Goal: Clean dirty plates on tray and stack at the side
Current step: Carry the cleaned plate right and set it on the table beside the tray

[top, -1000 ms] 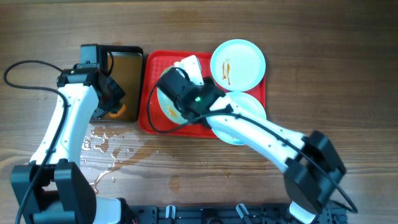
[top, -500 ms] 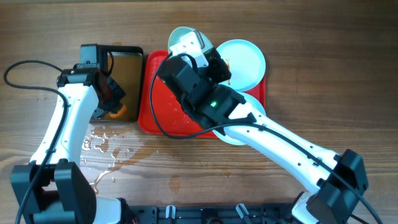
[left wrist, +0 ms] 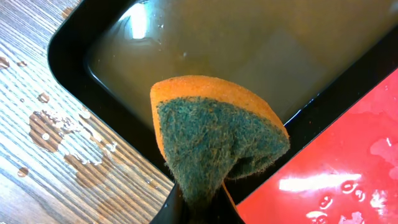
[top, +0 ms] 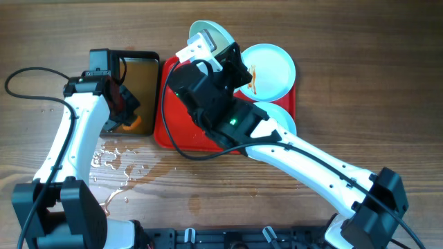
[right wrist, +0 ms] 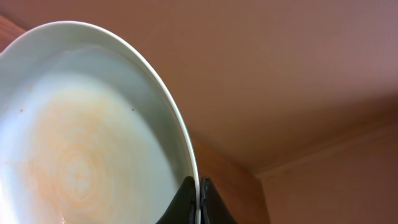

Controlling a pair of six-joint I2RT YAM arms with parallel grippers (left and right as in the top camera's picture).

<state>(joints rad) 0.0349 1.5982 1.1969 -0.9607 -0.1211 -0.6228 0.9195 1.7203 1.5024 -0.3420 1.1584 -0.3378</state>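
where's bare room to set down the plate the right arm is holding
Widest bare table lies right of the tray, past the streaked plate and the plate nearer the robot. The tray's left half is bare red, but the right arm hangs over it. Crowded: the tray's right half, and left of the tray the black pan, sponge and puddle.

White left arm (top: 69, 138) and right arm (top: 304, 155) carry black joints (top: 104, 86) and thin black cables (top: 28, 68); the right shows a small green light (top: 233, 122).
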